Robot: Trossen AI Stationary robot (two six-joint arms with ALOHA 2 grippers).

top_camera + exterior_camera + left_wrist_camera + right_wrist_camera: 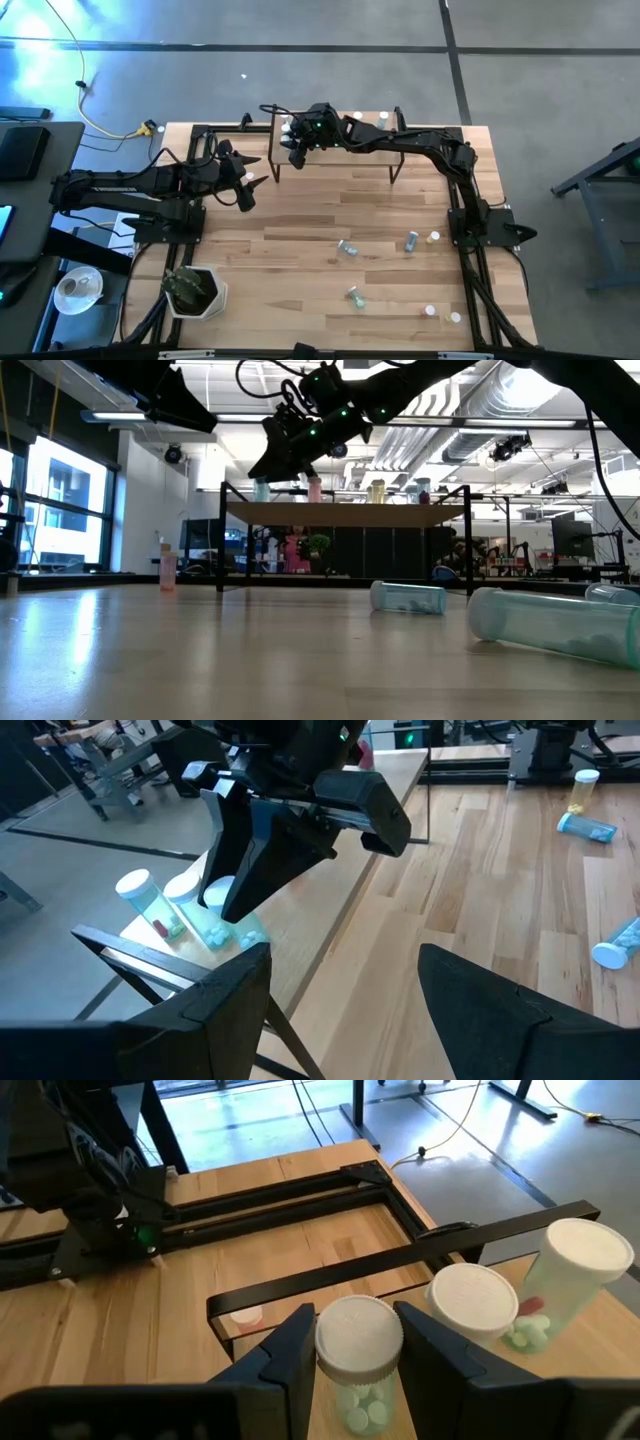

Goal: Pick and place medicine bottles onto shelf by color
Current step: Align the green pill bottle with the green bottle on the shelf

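The shelf (335, 140) stands at the table's far middle; it also shows in the low view (340, 514). Several bottles stand on it. My right gripper (298, 143) is over the shelf's left end, shut on a teal bottle with a white cap (358, 1348). Two more white-capped bottles (470, 1295) (575, 1270) stand beside it on the board. My left gripper (246, 190) is open and empty just left of the shelf (345, 1020). Loose bottles (347, 247) lie on the table. My right gripper pinches the teal bottle by its white cap (330, 1342), one finger on each side of the cap. The fingers (245, 870) come from above, slanting down. The bottle is about upright, its lower end (238, 932) at the shelf board; whether it rests there I cannot tell.
Several loose bottles lie at the near right (411, 240) (354, 295) (454, 318); two show large in the low view (408, 597) (545, 625). A pink bottle (167, 570) stands on the table left of the shelf. A potted plant (195, 290) sits near left.
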